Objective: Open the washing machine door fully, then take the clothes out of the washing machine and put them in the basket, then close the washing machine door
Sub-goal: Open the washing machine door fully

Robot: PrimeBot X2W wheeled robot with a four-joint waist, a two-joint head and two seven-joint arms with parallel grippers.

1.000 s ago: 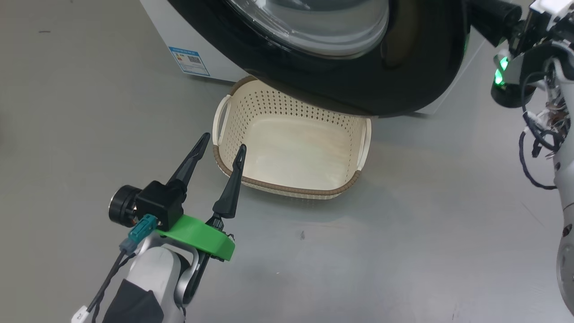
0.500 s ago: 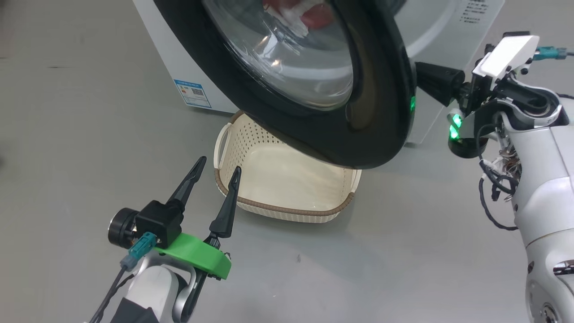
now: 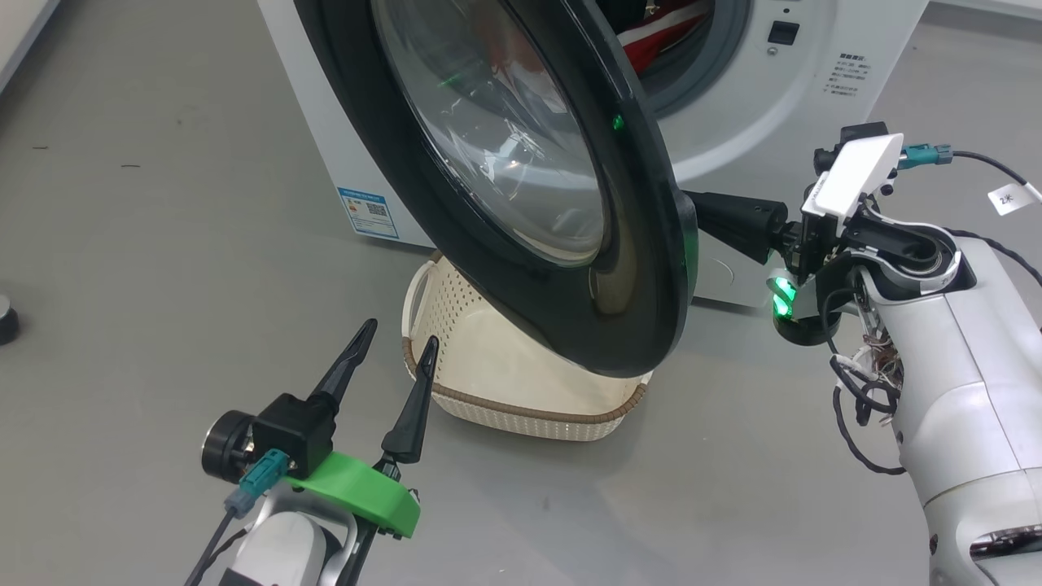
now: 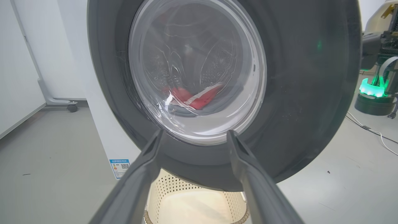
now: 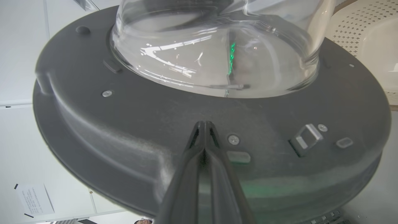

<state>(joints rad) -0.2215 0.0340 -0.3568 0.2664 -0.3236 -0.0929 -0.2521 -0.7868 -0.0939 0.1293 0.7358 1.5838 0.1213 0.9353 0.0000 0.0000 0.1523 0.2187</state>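
Right hand (image 5: pixel 203 124), closed, at door (image 5: pixel 124 121)

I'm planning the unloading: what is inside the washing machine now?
Red clothes with white trim lie in the washing machine, seen past the door, which hides most of the interior; their count is unclear.

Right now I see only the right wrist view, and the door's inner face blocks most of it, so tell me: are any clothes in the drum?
Observer: Yes. The head view shows red clothes inside the washing machine, visible beyond the washing machine door.
Operator: What is the left gripper doing?
Observer: The left gripper is open and holds nothing, poised by the near left corner of the basket.
Operator: Could I drop clothes into the basket now?
Observer: Probably not cleanly: that door hangs over much of the basket.
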